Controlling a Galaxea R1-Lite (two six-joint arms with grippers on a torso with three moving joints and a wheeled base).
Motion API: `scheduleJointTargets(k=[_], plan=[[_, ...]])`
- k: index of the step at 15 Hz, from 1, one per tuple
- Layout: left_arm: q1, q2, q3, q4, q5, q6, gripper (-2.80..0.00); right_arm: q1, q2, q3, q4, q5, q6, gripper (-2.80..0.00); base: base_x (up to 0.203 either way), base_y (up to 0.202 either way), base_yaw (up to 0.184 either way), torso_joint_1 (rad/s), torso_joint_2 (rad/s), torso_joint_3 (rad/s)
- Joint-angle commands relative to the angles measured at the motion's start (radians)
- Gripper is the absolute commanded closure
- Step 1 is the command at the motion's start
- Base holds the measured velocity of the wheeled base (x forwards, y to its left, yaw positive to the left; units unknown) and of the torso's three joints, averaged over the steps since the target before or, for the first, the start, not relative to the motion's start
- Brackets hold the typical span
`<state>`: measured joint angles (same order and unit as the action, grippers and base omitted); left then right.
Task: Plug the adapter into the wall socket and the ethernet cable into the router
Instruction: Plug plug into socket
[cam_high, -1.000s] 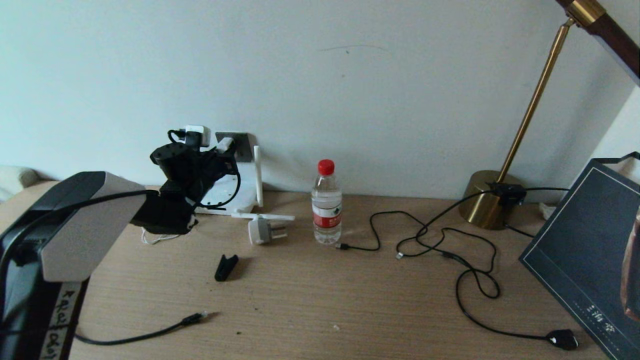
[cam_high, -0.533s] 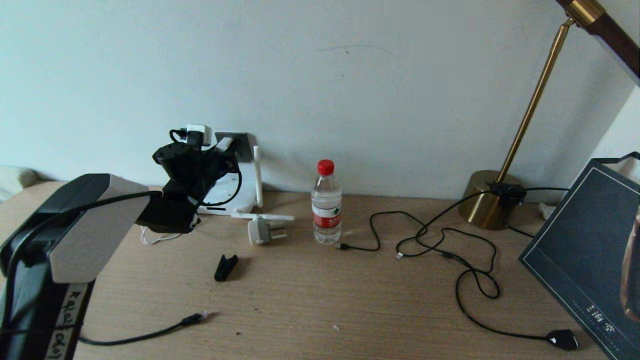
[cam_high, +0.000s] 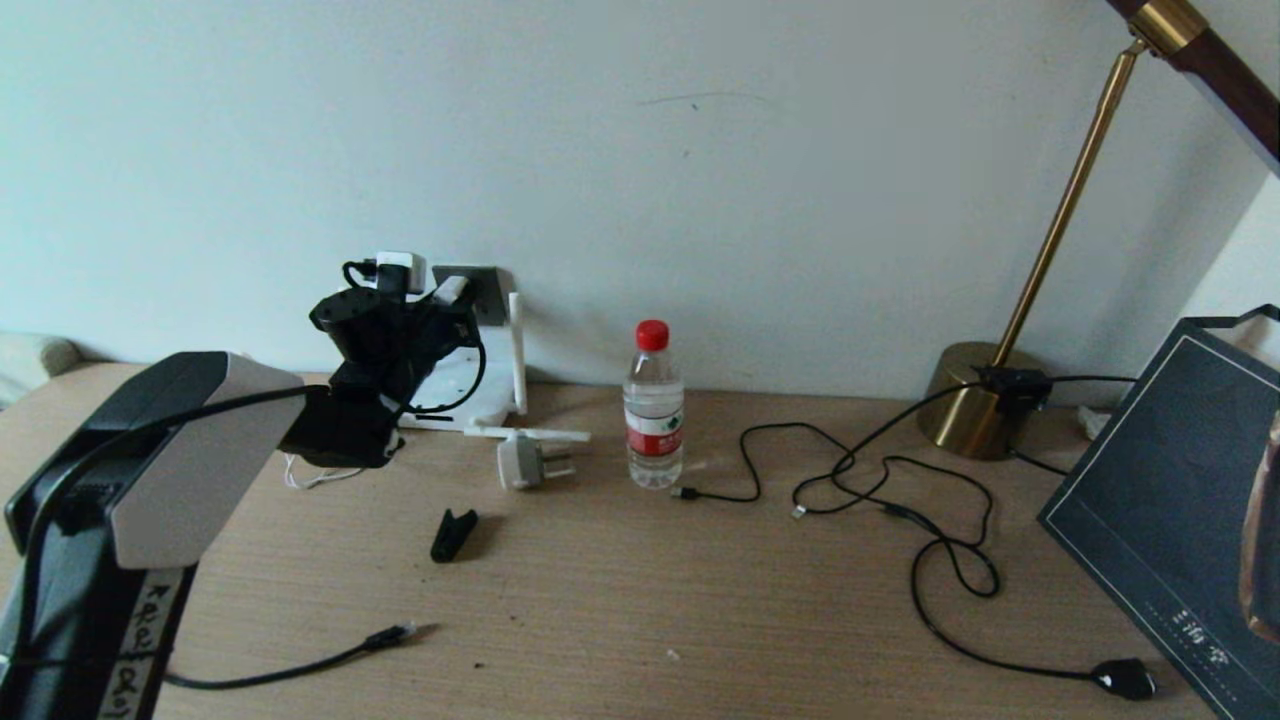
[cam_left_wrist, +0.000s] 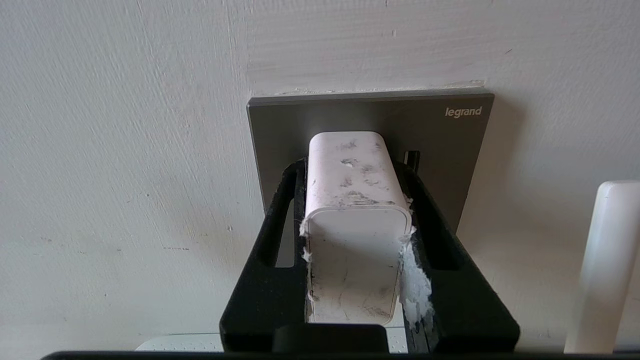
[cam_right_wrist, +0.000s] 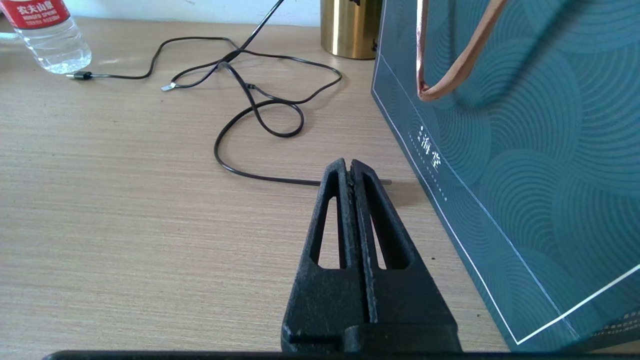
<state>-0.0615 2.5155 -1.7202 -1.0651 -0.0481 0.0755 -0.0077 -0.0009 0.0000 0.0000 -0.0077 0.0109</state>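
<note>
The white adapter (cam_left_wrist: 352, 200) sits between my left gripper's (cam_left_wrist: 352, 170) black fingers, which are shut on its sides. Its far end meets the dark grey wall socket (cam_left_wrist: 450, 145); its prongs are hidden. In the head view, the left gripper (cam_high: 445, 300) is up at the wall socket (cam_high: 487, 283), above the white router (cam_high: 470, 385), which lies against the wall with one antenna (cam_high: 516, 350) upright. The black ethernet cable (cam_high: 300, 667) lies at the table's front left, its clear connector (cam_high: 400, 632) free. My right gripper (cam_right_wrist: 348, 167) is shut and holds nothing, low over the table.
A round grey-white plug (cam_high: 525, 461) and a black clip (cam_high: 452, 534) lie in front of the router. A water bottle (cam_high: 653, 405) stands mid-table. Thin black cords (cam_high: 900, 500) loop toward the brass lamp base (cam_high: 975, 400). A teal bag (cam_right_wrist: 525, 150) stands beside the right gripper.
The left arm has edged forward and slightly right, bringing the adapter closer in on the socket. Nothing else has moved.
</note>
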Motion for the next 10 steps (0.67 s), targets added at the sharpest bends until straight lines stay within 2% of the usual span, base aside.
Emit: scheduleJointTargets(k=[1,2,3,10], plan=[[0.000,0.006,0.001,-0.004,0.008,0.000,0.00,0.000,0.001,0.000,0.000,0.000,0.000,0.00,0.000,0.000,0.000,0.000,0.00,0.000],[0.000,0.006,0.001,-0.006,0.010,0.000,0.00,0.000,0.001,0.000,0.000,0.000,0.000,0.00,0.000,0.000,0.000,0.000,0.00,0.000],[0.000,0.006,0.001,-0.008,0.010,0.000,-2.80,0.000,0.001,0.000,0.000,0.000,0.000,0.00,0.000,0.000,0.000,0.000,0.00,0.000],[0.000,-0.012,0.013,-0.020,0.013,0.001,-2.80,0.000,0.001,0.000,0.000,0.000,0.000,0.00,0.000,0.000,0.000,0.000,0.00,0.000]])
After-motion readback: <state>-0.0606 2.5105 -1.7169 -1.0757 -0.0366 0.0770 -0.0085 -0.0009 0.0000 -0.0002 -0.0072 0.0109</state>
